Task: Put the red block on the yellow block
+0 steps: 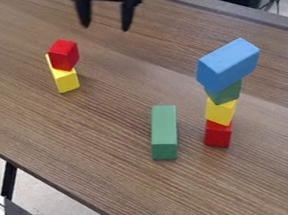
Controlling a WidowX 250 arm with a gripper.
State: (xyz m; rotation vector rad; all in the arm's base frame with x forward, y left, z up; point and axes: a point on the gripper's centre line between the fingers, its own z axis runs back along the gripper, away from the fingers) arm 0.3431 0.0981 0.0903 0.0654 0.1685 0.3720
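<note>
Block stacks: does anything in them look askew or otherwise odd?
Slightly. In the image's left stack, the red block sits on the yellow block but looks turned out of line with it. In the right stack, the wide blue block overhangs the narrower green block, so it looks top-heavy. Both stacks are standing; I see no damage.

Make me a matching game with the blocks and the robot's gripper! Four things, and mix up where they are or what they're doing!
Things:
1. Blue block
2. Long green block
3. Gripper
4. Red block outside the tall tower

Places and states:
A. Lying on the table, beside the tall tower
B. On top of a yellow block
C. Open and holding nothing
D. At the tall tower's top

Right pairs: 1-D, 2-A, 3-C, 4-B
</note>
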